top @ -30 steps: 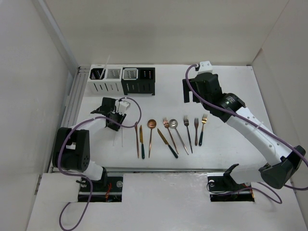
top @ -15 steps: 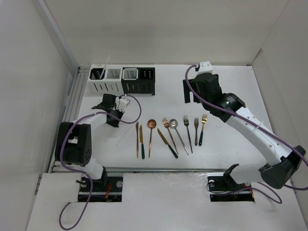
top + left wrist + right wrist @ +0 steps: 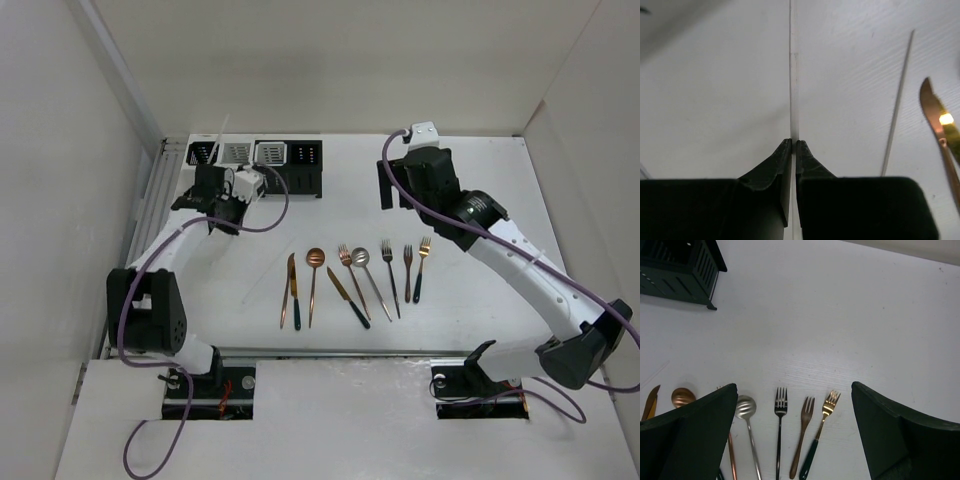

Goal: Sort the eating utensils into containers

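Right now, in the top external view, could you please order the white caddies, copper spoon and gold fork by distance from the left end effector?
1. White caddies: just beyond it, back left.
2. Copper spoon: near the middle.
3. Gold fork: farthest right.

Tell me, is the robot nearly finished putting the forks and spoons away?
Not nearly. Done: one chopstick stands in the leftmost caddy. In hand: the left pincer is shut on another chopstick. Left: a third chopstick and the row of knives, spoons and forks lie on the table; the right pincer is open and empty.
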`<state>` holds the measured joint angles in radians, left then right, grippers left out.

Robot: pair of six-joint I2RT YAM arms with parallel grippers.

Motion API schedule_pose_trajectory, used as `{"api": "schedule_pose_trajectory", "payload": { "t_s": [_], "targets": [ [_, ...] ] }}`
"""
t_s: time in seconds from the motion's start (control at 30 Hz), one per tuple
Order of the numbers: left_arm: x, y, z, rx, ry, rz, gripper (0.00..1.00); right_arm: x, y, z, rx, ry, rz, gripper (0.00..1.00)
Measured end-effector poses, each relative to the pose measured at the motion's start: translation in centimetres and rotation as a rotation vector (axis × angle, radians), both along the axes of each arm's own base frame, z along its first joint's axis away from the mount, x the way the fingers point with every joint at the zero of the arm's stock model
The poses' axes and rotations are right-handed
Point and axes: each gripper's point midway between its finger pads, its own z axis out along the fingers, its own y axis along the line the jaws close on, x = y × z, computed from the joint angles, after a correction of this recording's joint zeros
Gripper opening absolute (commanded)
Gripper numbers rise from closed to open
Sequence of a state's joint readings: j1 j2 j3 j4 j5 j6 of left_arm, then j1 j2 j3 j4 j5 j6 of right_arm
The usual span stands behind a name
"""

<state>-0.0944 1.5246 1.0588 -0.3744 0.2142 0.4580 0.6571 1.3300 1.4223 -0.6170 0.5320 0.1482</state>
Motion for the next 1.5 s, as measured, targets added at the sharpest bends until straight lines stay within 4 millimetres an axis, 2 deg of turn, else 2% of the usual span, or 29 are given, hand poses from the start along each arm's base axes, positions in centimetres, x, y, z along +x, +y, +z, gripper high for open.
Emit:
{"api": "schedule_pose_trajectory", "payload": {
  "t_s": [0.17,0.33,0.4,0.5,0.6,0.7,0.8,0.9,1.0,1.13,1.3,1.33,1.37,1.43,1.5],
  "targets": [
    [2.6,-1.7,9.4,-0.071,-0.281,-0.087,0.0,1.3,1.3,0.0,0.0,-0.007,0.028,1.0],
    [5.8,-2.4,19.3,-0.125,-0.668,-0.093,0.0,3.5,3.6,-0.6,-0.008,0.0,0.074,1.0],
    [7.7,-2.1,22.0,-0.128,-0.782,-0.065,0.0,4.7,4.6,-0.7,-0.005,0.0,0.093,1.0],
    [12.0,-0.6,24.3,-0.132,-0.904,0.001,0.0,6.8,5.7,-0.6,0.008,-0.007,0.115,1.0],
    [16.9,1.8,23.9,-0.13,-0.966,0.083,0.0,9.5,6.0,-0.4,0.017,-0.017,0.116,1.0],
    [20.8,4.0,21.5,-0.12,-0.975,0.151,0.0,12.1,5.7,-0.3,0.02,-0.024,0.104,1.0],
    [24.1,5.7,19.2,-0.116,-0.98,0.2,0.0,14.8,5.4,0.4,0.025,-0.044,0.087,1.0],
    [26.2,6.6,17.2,-0.122,-0.965,0.233,0.0,16.9,4.9,0.6,0.024,-0.055,0.073,1.0],
    [26.7,7.1,15.5,-0.129,-0.941,0.256,0.0,17.8,4.0,0.3,0.015,-0.046,0.057,1.0],
    [27.0,7.8,14.7,-0.139,-0.939,0.264,0.0,17.8,3.1,0.0,0.003,-0.024,0.047,1.0],
    [26.4,8.9,12.3,-0.135,-0.892,0.283,0.02,17.6,3.0,0.1,-0.001,-0.018,0.05,1.0],
    [26.1,9.1,11.4,-0.134,-0.873,0.285,0.07,17.6,3.0,0.0,-0.003,-0.015,0.051,1.0],
    [25.6,9.4,10.6,-0.131,-0.851,0.286,0.23,17.5,3.0,-0.1,-0.004,-0.012,0.051,1.0],
    [24.3,9.8,8.5,-0.12,-0.793,0.277,0.41,16.9,2.9,-0.4,-0.011,-0.001,0.051,1.0],
    [23.0,10.3,7.4,-0.113,-0.748,0.277,0.57,15.9,2.7,-0.7,-0.02,0.012,0.052,1.0]
  ]
}}
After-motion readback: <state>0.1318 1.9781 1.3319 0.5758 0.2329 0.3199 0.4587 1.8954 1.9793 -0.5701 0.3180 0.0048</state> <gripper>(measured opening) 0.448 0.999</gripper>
